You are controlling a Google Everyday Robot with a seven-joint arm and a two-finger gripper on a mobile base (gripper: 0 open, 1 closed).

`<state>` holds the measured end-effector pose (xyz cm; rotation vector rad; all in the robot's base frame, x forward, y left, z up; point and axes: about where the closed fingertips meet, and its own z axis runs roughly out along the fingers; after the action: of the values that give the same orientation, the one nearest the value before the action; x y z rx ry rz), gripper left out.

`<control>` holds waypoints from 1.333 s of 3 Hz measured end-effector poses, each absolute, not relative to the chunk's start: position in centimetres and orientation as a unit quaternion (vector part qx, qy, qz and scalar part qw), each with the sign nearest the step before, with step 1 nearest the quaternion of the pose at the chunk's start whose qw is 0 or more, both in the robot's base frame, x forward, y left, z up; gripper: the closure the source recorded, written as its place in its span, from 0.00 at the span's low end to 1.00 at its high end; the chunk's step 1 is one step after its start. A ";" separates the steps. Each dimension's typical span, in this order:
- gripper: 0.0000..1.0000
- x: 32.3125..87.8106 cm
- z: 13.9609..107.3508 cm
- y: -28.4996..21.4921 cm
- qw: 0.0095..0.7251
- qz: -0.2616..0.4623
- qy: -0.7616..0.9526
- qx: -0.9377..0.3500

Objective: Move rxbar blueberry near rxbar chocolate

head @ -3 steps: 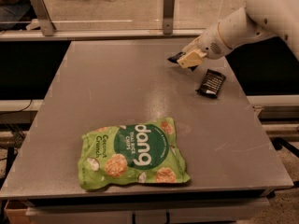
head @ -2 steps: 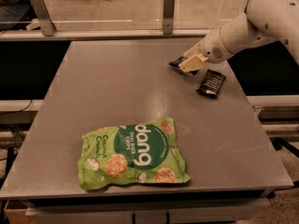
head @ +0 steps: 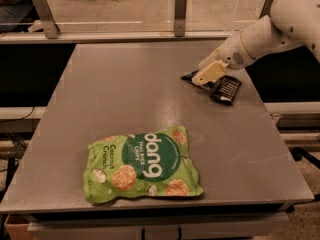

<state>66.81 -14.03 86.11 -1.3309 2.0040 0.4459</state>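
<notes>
My gripper (head: 206,76), with cream-coloured fingers (head: 210,72), is at the table's far right on the end of the white arm. It is open over the rxbar blueberry (head: 189,77), a dark flat bar whose end sticks out to the left of the fingers, on the table. The rest of that bar is hidden by the fingers. The rxbar chocolate (head: 227,90), a black bar with rows of white text, lies flat on the table just right of the gripper, touching or almost touching it.
A large green chips bag (head: 142,165) lies near the table's front edge, left of centre. The grey table (head: 120,94) ends close to the right of the bars. A rail with posts (head: 180,11) runs along the back.
The gripper has moved down and slightly toward the front with the blueberry bar, coming closer to the chocolate bar. The chocolate bar and chips bag have not moved.
</notes>
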 end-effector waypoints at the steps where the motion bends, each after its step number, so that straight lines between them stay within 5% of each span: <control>1: 0.00 66.9 86.1 -13.9 0.340 0.174 0.769 -0.512; 2: 0.00 66.6 85.9 -13.4 0.342 0.178 0.766 -0.514; 4: 0.00 67.1 94.7 -22.2 0.435 0.091 0.758 -0.477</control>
<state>67.11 -22.21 94.67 -1.1873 1.8878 0.2275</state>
